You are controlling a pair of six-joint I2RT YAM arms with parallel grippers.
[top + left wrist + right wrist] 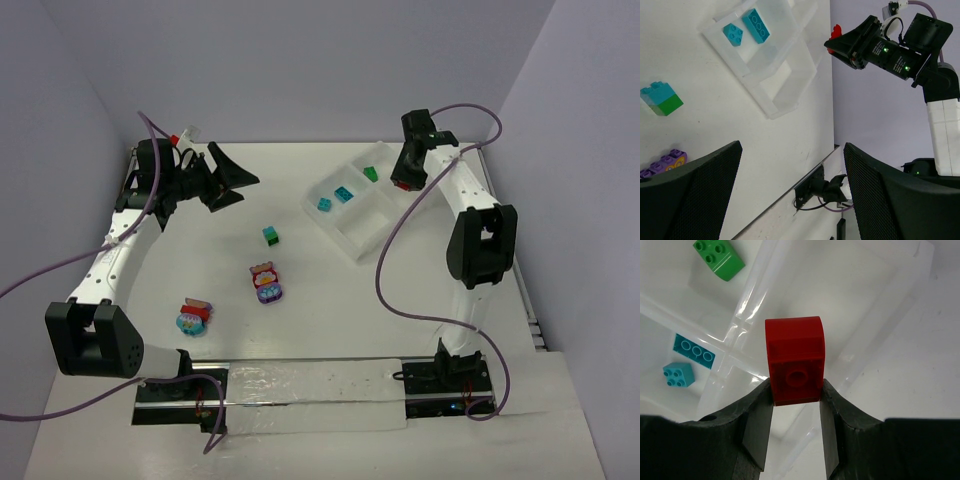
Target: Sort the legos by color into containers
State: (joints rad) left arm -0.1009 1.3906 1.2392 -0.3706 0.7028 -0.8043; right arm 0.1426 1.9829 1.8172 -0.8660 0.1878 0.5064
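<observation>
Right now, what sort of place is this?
Probably a robot lab test cell: bare white table inside plain panels, left arm and right arm bolted at its edge, toy bricks and a clear tray as props.

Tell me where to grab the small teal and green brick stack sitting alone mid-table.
Probably from above: pinch the teal-and-green stack across two opposite flat side walls, spanning the seam. Nothing touches it, so there is room on either side; the studded face gives no flat hold.
</observation>
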